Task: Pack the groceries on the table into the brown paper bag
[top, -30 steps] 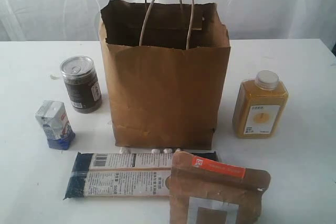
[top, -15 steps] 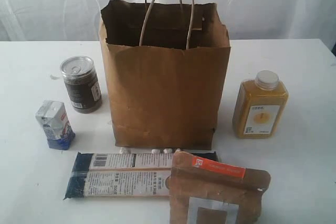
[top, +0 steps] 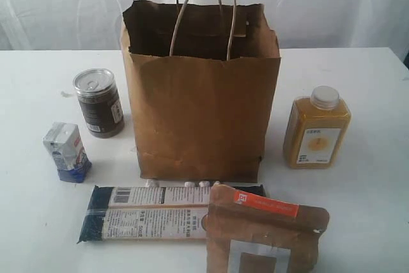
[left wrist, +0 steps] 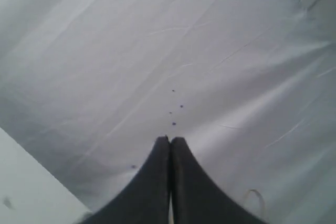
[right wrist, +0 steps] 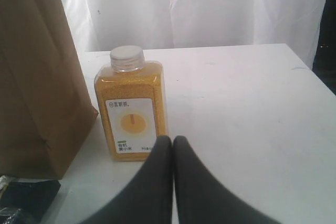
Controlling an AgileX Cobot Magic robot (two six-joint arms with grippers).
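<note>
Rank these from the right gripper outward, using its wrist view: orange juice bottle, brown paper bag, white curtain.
1. Orange juice bottle, just ahead of the right gripper.
2. Tall brown kraft paper bag, beside the bottle.
3. White curtain, behind the table.

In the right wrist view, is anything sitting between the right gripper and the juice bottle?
Nothing visible. The right gripper, jaws shut, points at the juice bottle with no object between them. The paper bag stands beside the bottle, clear of that line.
</note>
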